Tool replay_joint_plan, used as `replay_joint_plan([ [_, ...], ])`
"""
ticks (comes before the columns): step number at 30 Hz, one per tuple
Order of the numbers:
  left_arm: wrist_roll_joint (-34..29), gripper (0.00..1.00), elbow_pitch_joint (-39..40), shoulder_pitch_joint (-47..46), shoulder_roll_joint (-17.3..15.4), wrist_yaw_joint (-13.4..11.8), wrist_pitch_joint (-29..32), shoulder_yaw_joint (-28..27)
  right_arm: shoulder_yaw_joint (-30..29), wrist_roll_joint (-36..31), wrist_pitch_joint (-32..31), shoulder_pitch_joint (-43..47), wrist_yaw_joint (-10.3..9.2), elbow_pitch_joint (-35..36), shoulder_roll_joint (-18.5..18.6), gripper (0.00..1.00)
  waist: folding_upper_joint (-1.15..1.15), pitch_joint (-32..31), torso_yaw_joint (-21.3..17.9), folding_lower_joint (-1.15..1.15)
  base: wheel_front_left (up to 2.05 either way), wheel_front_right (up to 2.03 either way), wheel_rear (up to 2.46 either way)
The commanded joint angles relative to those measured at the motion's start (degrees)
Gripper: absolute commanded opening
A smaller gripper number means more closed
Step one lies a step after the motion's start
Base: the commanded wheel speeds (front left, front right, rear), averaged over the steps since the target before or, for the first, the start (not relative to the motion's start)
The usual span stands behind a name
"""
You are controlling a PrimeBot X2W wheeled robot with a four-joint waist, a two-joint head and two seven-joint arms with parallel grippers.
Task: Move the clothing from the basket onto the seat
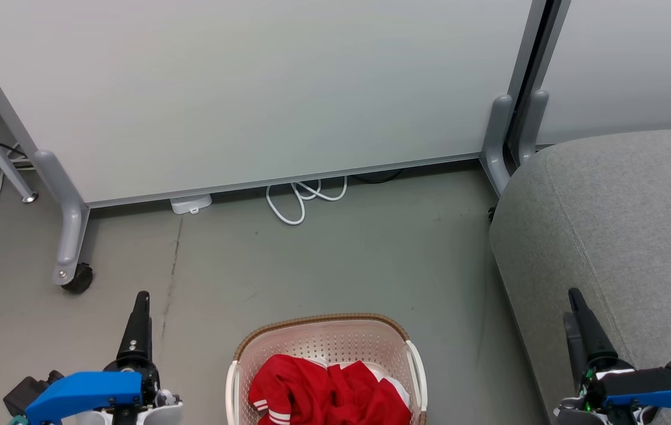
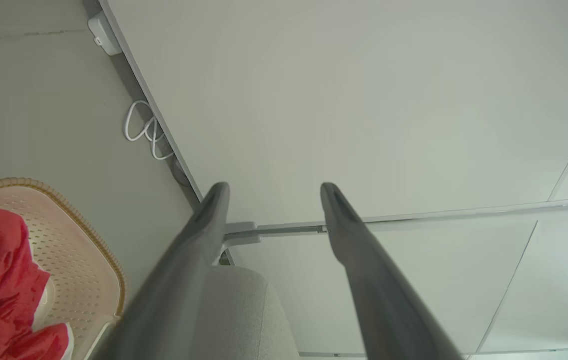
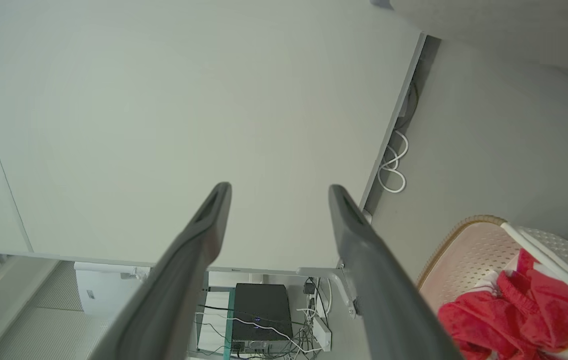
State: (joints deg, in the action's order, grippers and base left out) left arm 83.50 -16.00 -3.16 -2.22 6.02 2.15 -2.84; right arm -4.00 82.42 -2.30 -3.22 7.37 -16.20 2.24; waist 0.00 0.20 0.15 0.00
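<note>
Two grippers nearest, low at either side of the head view: left gripper (image 2: 274, 189) and right gripper (image 3: 280, 189), each with two long dark fingers (image 2: 363, 280), jaws spread wide, nothing between them. Touching neither basket nor cloth.

Between them, one basket (image 1: 323, 321), cream with a brown woven rim, standing on the floor (image 1: 311, 265) and cut off by the bottom edge of the head view. Holds the clothing (image 1: 323, 392): one crumpled red heap, number of pieces impossible to tell, white stripes on a hem at the near left. Far inner wall of the basket bare above the heap. Lettering in the folds not to be made out.

To the right, one seat (image 1: 624, 224), grey, rounded at its corner, one seam running along the top. Near the basket yet apart from it, a strip of bare floor between the two. Right gripper showing against the seat's near edge.

Open floor to the left of the basket and beyond it.

Farther off, one white cable (image 1: 303, 200) looped on the floor and one small white block (image 1: 190, 203) beside it, both at the foot of one large pale panel (image 1: 252, 88). Three grey legs (image 1: 69, 224) along the panel line, one black caster (image 1: 78, 278) under the leftmost.

Farthest, in the right wrist view, one dark case (image 3: 259, 312) amid tangled wires; one small label (image 3: 87, 294) on a pale cabinet beside it, too small to read.
</note>
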Motion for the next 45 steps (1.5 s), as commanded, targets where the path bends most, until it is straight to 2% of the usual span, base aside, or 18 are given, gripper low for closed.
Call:
replay_joint_plan([
  [1, -1.8, 1.0, 1.3, -1.9, -0.5, -0.2, -0.5, 0.4, 0.2, -2.1, 0.6, -1.5, 0.04, 1.1, 0.3, 1.0, 0.0, 0.0, 0.0, 0.0, 0.0, 0.0, 0.0],
  [10, -15.1, 1.0, 2.0, -2.2, -0.5, -1.8, -2.6, 3.5, 0.5, -15.0, 2.8, -1.4, 0.05, 2.0, 0.4, 1.0, 0.0, 0.1, 0.3, 0.0, 0.0, 0.0, 0.0],
  [22, -30.3, 1.0, 2.4, -2.7, -1.0, -2.4, -5.2, 6.8, 0.5, -30.0, 4.3, -1.1, 0.07, 3.8, 0.4, 1.0, 0.0, 0.4, 0.5, 0.0, 0.0, 0.0, 0.0],
  [45, -48.1, 1.0, 2.4, -3.0, -1.8, -2.8, -9.5, 10.6, 1.0, -49.1, 5.7, 0.1, 0.11, 6.1, 0.6, 1.0, 0.0, 0.7, 1.0, 0.0, 0.0, 0.0, 0.0],
])
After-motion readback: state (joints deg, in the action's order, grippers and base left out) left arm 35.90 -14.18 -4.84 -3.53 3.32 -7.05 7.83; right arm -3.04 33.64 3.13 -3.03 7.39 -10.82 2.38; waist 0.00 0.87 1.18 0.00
